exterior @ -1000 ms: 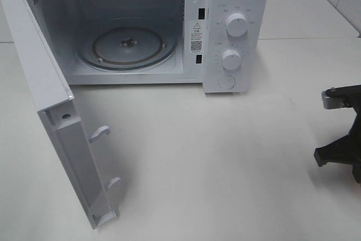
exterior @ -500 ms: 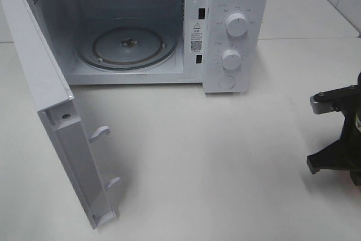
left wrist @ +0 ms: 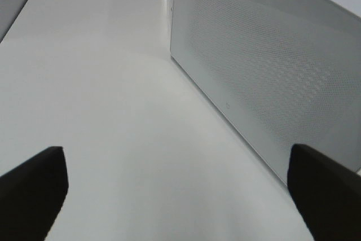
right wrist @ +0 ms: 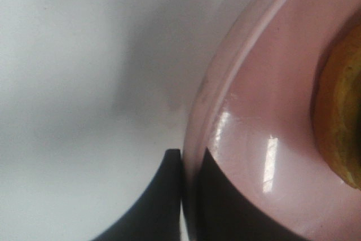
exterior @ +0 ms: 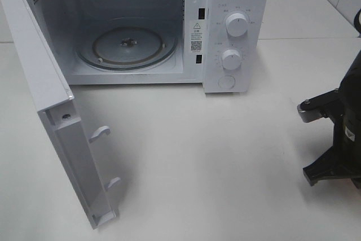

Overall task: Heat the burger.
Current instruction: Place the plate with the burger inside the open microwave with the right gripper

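The burger (right wrist: 341, 111) shows only as a sliver of golden-brown bun in the right wrist view. It sits on a pink plate (right wrist: 259, 100) just past the right hand's fingertips. The right hand (right wrist: 183, 165) is pinched narrow on the plate's rim, with one dark finger (right wrist: 161, 196) outside the lip and the other on the glossy inner face. Gripping the rim seems meant to carry the food without touching it.

From above, only the right arm (exterior: 338, 134) enters at the frame's edge; the plate and burger lie outside that view. The microwave (exterior: 237, 4) stands well apart from this hand, across the bench (exterior: 225, 156). Its door (exterior: 39, 83) is swung fully open and the glass turntable (exterior: 127, 46) has nothing on it, apparently ready to take the plate.

The left hand (left wrist: 175, 156) is spread wide and holds nothing. It hangs over the bench just beside the door's perforated outer face, probably placed there to push the door shut later. The plate is not yet inside, so I judge the task to be at an early stage, with the two dials (exterior: 236, 25) to come afterwards.
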Robot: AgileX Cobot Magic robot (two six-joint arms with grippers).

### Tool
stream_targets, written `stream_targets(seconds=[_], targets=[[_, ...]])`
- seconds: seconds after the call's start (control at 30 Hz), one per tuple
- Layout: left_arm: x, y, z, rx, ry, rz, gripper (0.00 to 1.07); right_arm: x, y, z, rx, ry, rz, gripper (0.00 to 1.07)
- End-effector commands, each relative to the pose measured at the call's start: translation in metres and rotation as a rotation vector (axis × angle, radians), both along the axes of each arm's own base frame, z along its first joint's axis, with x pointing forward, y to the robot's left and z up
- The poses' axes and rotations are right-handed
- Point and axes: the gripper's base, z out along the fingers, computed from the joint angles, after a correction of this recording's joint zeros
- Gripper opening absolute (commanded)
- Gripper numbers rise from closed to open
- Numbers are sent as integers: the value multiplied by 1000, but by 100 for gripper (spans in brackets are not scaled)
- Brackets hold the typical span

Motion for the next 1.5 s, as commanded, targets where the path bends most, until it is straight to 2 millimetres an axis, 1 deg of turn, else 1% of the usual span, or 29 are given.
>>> stream_targets(seconds=[0.03,0.23,0.47,0.53,0.87,0.93,0.97,1.03,1.23,1.3,1.4,1.5], targets=[[-2,0,1,-2,-25,-2,98,-3,-1,5,-64,1,29,0],[-2,0,1,-2,-25,-2,98,-10,6,24,-85,-47,63,0],[-2,0,1,-2,-25,-2,98,-15,7,35,-114,-75,86,0],[-2,0,1,-2,-25,-2,98,-17,11,38,-125,-80,105,0],[-2,0,1,-2,-25,-2,98,-22,18,39,-108,-79,131,0],[-2,0,1,-2,-25,-2,98,-29,21,40,-100,-89,163,0],[-2,0,1,-2,-25,-2,98,-29,21,40,-100,-89,163,0],[-2,0,1,-2,-25,-2,98,-38,22,41,-95,-94,187,0],[-2,0,1,-2,-25,-2,98,-46,22,41,-92,-98,210,0],[-2,0,1,-2,-25,-2,98,-53,26,41,-89,-95,241,0],[-2,0,1,-2,-25,-2,98,-55,27,41,-88,-95,251,0],[-2,0,1,-2,-25,-2,98,-60,33,40,-90,-86,289,0]])
